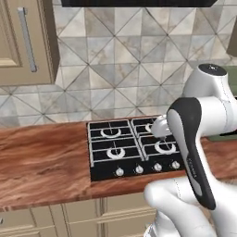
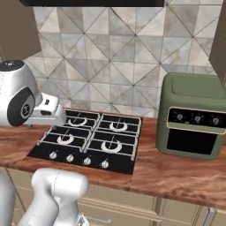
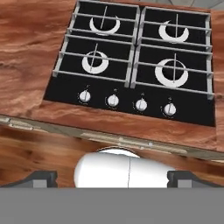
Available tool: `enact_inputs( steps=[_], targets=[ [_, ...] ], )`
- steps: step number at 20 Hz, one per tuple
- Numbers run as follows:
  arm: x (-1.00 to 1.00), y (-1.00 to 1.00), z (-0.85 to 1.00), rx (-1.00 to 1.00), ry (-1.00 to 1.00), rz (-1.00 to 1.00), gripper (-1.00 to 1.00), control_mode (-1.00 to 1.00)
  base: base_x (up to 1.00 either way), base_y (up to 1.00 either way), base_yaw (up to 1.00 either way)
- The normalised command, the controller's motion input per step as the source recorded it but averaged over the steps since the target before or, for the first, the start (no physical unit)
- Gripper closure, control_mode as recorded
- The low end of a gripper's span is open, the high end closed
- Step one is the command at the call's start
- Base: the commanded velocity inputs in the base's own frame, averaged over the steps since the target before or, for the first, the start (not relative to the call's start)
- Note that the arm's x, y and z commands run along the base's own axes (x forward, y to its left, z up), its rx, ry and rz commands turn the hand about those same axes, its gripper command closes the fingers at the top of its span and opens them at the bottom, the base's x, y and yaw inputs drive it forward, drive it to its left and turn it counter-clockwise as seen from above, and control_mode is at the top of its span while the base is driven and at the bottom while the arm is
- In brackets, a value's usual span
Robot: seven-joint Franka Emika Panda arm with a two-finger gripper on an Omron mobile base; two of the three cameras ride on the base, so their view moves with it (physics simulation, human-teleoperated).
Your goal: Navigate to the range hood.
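With the range hood (image 1: 139, 2) overhead and the cooktop (image 3: 131, 57) dead ahead, the drive looks nearly finished. Next comes only slight centring. The gripper (image 3: 111, 177) stands wide apart, holding nothing.

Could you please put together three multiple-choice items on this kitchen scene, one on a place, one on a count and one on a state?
1. Where does the olive-green countertop oven stand in the right base view?
A. to the right of the cooktop
B. to the left of the cooktop
C. on the floor

2. How many knobs line the front of the cooktop?
A. two
B. four
C. six

3. What is the state of the burners?
A. a pot sits on one
B. a pan covers two
C. all are bare

Answers:
1 A: the oven rests on the wooden counter, beside the cooktop's right edge.
2 B: the hand view shows four round knobs in one row.
3 C: all four burner rings show with nothing on them. The range hood hangs as a dark edge above.
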Motion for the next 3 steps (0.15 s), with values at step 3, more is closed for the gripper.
enact_inputs(
  steps=[3],
  targets=[
    [0.00,0.00,0.00,0.00,0.00,0.00,-1.00,1.00,0.48,-0.01,-0.15]
  ],
)
